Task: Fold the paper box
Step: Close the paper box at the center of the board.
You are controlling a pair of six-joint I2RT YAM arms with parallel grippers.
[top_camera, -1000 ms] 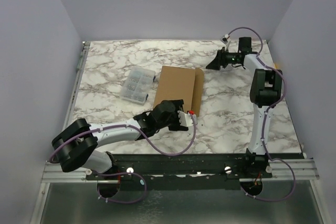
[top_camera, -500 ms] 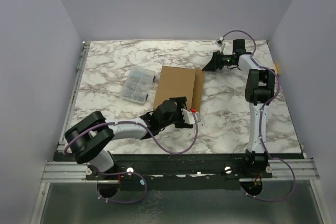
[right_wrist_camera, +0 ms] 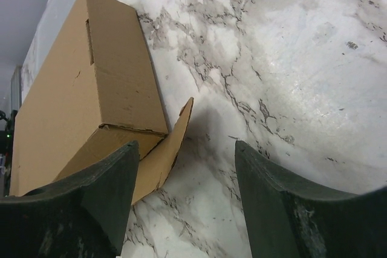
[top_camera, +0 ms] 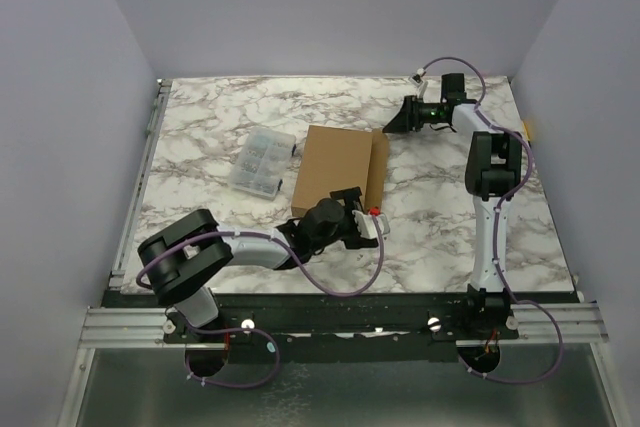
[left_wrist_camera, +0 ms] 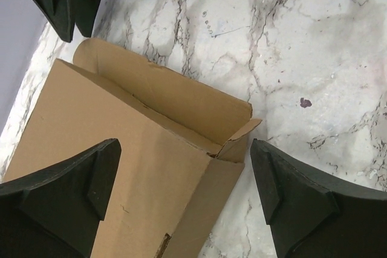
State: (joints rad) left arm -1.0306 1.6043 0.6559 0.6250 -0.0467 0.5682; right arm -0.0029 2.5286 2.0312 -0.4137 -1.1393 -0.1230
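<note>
Clear plastic compartment case [top_camera: 261,160] sits left of centre in the overhead view, well apart from both arms and not part of the job. Just right of it, mid-frame, lies the paper box [top_camera: 340,162], lid panel down flat on the marble table [top_camera: 200,117]. A long side flap [top_camera: 378,167] along its right edge is not tucked home. Left gripper [top_camera: 348,209] is at the box's lower edge. In its wrist view the left gripper [left_wrist_camera: 187,209] has its jaws spread wide, one finger [left_wrist_camera: 66,197] over the lid, the other out over bare marble. The corner and its small raised tab [left_wrist_camera: 245,131] are between them and nothing is gripped. My read is that it straddles the corner to close on the loose flap or press it in. Right gripper [top_camera: 395,122], upper right of centre, points at the box's far right corner. The right wrist view shows the same gripper [right_wrist_camera: 181,209] with jaws apart and empty. A loose end flap [right_wrist_camera: 166,149] sticks out from under the lid just ahead of them, which is probably why it is lined up there. The fold looks nearly done, with the flaps still to seat. Against the overhead frame a second back, the left arm's elbow has swung right and the gripper has slid a little right along the lower edge. The right gripper has crept left, nearer the corner. Box and case have not shifted.
</note>
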